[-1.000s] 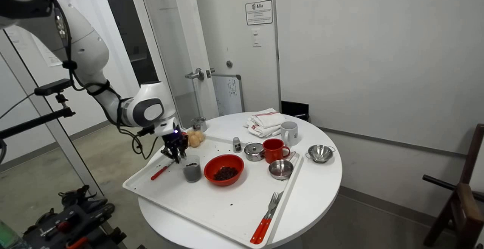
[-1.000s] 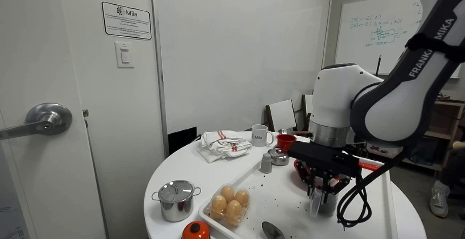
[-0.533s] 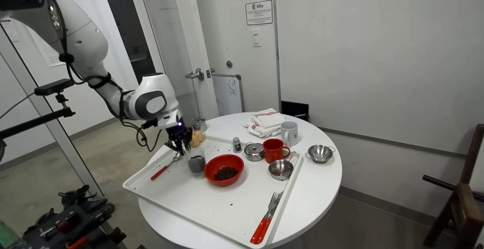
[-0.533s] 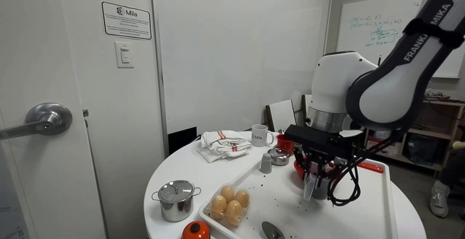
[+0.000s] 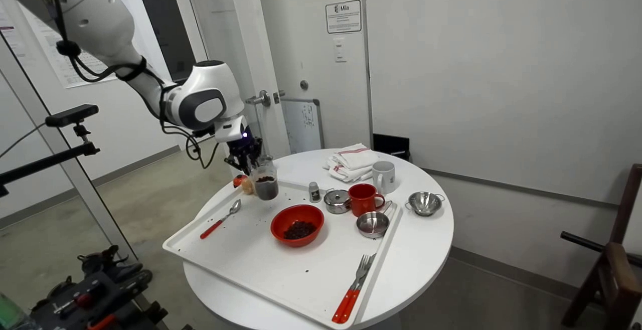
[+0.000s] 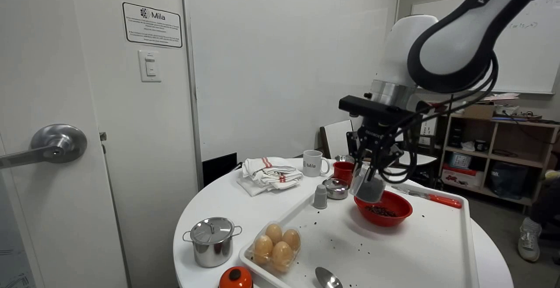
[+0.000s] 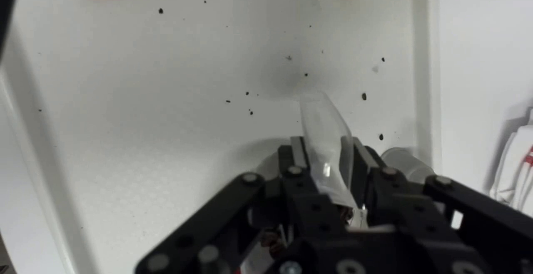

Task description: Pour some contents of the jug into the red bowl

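- The clear jug (image 5: 267, 189) hangs slightly tilted from the gripper (image 7: 330, 151), lifted off the white tray (image 6: 420, 257) and away to the side of the red bowl (image 6: 385, 221); where jug and bowl overlap in an exterior view, that looks like line of sight only
- The gripper's fingers are drawn in close, the narrow gap between them taken up by the jug's translucent handle (image 7: 327, 136)
- The jug looks like stiff, thin plastic, so probably light, with most of its weight in the dark fill (image 5: 266, 179); glass cannot be ruled out
- That fill looks loose and dry, likely to hold back at a small tilt and then go in a rush, so a slow turn over the bowl seems called for
- The smooth handle could slip or pivot between the pads (image 7: 299, 152); the best hold is probably this one, both pads flat on it, firm but not hard enough to bend it
- The dark pieces (image 5: 300, 230) in the bowl are too small to name
- In the wrist view the gripper covers nearly all of the jug's body, leaving slivers of fill, and the bowl cannot be made out there with any surety
- A pouring lip cannot be made out in any view
- In an exterior view the spoon (image 6: 328, 278) and the orange lid (image 6: 235, 278) are cut by the lower edge; the brown eggs (image 6: 264, 247) show whole there but are cropped in the wrist view
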Robot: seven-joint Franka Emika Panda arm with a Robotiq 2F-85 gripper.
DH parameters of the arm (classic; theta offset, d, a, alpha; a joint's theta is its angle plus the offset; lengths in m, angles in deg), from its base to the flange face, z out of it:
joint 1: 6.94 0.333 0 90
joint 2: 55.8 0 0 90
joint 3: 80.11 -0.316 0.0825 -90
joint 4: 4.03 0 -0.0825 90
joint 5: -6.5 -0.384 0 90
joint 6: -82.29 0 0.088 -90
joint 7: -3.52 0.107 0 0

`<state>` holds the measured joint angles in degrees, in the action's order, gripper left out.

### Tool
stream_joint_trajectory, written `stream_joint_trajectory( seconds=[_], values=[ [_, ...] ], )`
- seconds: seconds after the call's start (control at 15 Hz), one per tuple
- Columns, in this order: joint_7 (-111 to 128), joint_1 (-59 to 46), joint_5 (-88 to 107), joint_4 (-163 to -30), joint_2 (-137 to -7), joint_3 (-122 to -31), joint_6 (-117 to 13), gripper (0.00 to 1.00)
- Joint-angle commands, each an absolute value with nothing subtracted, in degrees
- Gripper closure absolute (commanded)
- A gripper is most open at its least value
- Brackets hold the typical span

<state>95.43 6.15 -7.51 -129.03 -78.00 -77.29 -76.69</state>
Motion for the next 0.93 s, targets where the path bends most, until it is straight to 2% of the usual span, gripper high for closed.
stream_joint_trajectory(
  seconds=[0.0, 0.4, 0.87],
  values=[
    [85.4, -4.0, -17.1, -127.2, -75.5, -83.7, -71.4, 0.90],
    [74.9, -11.3, -26.2, -120.5, -79.6, -83.4, -60.3, 0.90],
    [61.1, -14.6, -32.5, -112.3, -87.9, -83.2, -46.7, 0.90]
  ],
)
